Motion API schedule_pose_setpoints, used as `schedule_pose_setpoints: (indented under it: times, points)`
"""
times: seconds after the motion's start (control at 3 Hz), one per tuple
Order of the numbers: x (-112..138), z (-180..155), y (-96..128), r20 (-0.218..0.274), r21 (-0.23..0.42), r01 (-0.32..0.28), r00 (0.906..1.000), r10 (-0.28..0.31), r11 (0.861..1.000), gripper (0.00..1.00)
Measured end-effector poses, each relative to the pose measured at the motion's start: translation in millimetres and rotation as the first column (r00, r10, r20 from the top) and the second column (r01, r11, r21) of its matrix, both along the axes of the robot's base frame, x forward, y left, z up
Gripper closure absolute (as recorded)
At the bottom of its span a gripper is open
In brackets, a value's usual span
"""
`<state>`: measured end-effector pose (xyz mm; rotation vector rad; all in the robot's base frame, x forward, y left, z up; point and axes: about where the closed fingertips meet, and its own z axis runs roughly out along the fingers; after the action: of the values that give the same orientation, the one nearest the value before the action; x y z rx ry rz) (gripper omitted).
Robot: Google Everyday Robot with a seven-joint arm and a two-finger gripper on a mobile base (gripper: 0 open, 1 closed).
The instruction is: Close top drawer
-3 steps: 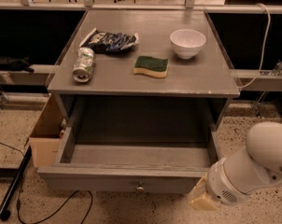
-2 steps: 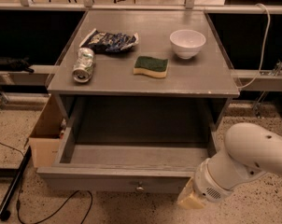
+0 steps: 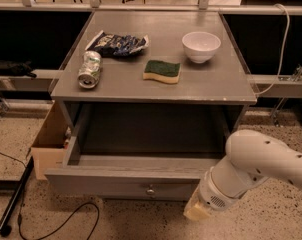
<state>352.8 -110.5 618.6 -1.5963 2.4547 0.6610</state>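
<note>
The top drawer (image 3: 126,176) is a wide grey drawer pulled far out of the cabinet. Its inside looks empty. Its flat front panel carries a small round metal knob (image 3: 150,190) at centre. My white arm (image 3: 256,169) comes in from the lower right. My gripper (image 3: 197,211) is at the arm's end, low in the view, just in front of the right end of the drawer's front panel. Its white body and pale tip show.
On the cabinet top (image 3: 216,86) lie a can (image 3: 90,69), a dark snack bag (image 3: 117,43), a green and yellow sponge (image 3: 162,71) and a white bowl (image 3: 201,46). A cardboard box (image 3: 48,146) stands left of the cabinet. A black cable (image 3: 56,224) and pole (image 3: 13,201) lie on the floor.
My arm and gripper have moved left, from beside the drawer's right corner to in front of the front panel's right end. The drawer still stands open, but pushed in a little.
</note>
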Motion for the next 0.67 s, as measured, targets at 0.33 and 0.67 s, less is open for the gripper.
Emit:
schedule_pose_setpoints:
  times: [0.33, 0.67]
  points:
    - [0.0, 0.0, 0.0, 0.0, 0.0, 0.0, 1.0, 0.0, 1.0, 0.42]
    - [-0.1, 0.1, 0.1, 0.0, 0.0, 0.0, 1.0, 0.0, 1.0, 0.19]
